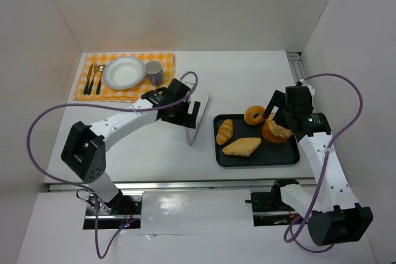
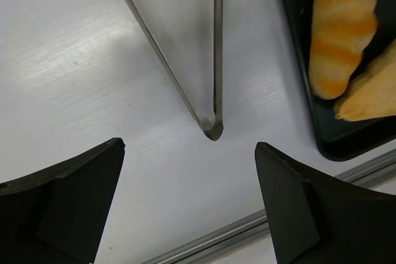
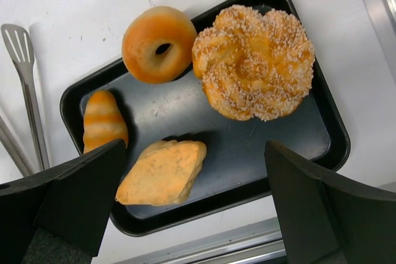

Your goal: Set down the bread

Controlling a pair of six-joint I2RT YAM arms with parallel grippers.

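The left gripper [image 2: 189, 148] is hovering with its fingers spread wide, gripping nothing, the hinged end of the tongs [image 2: 213, 129] lying just ahead of them on the table near its front edge, beside the tray [image 1: 257, 164]. The bread is sitting on that tray toward the right front: striped roll [image 1: 224, 131], ring doughnut [image 1: 253, 115], sugared round [image 3: 253, 60], flat pastry [image 1: 241, 147]. The right gripper [image 3: 195, 146] is hanging over it, fingers apart, empty. I'm reading this as the tongs pickup; next it is needing to lower and close across both tong arms, before anything is going to the plate [image 1: 124, 73] at the far left corner
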